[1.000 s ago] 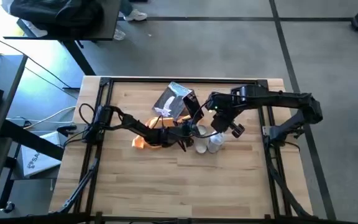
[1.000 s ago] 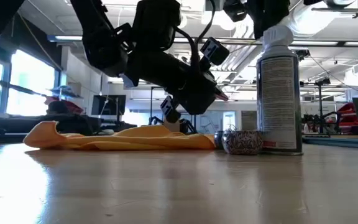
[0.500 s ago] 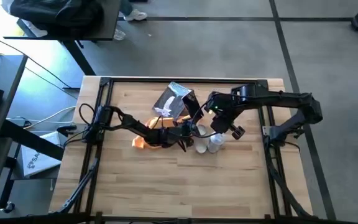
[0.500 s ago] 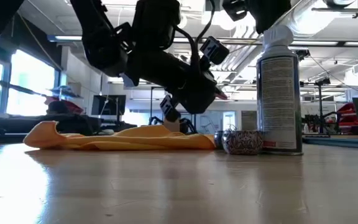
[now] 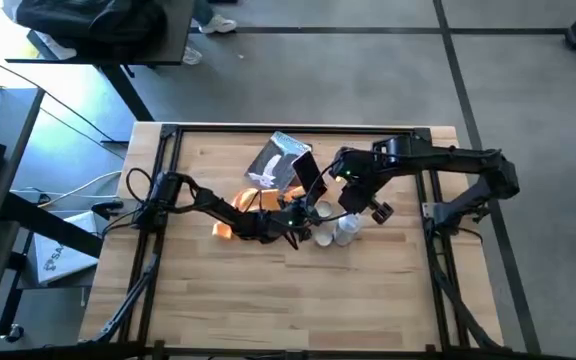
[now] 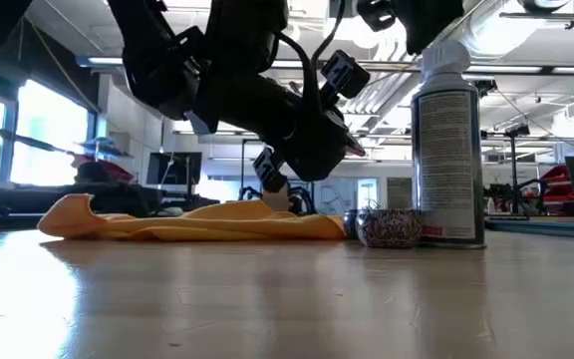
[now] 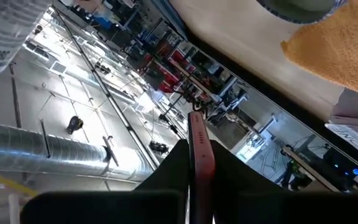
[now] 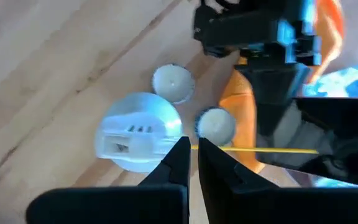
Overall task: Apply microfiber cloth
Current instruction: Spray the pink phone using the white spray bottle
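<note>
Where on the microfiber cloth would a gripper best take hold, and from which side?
Probably the raised fold at the far-left end of the microfiber cloth, coming from above on the left arm's side. In the low view that end humps up off the table while the rest lies flat, giving fingers something to pinch. It is also the end farthest from the spray can and the left gripper.

From above, the left gripper (image 5: 290, 232) reached over the orange cloth (image 5: 230, 226) in the middle of the wooden table (image 5: 268, 300), near a white spray can (image 5: 347, 230), a grey-blue packet (image 5: 280, 160) and the right gripper (image 5: 320, 192).
</note>
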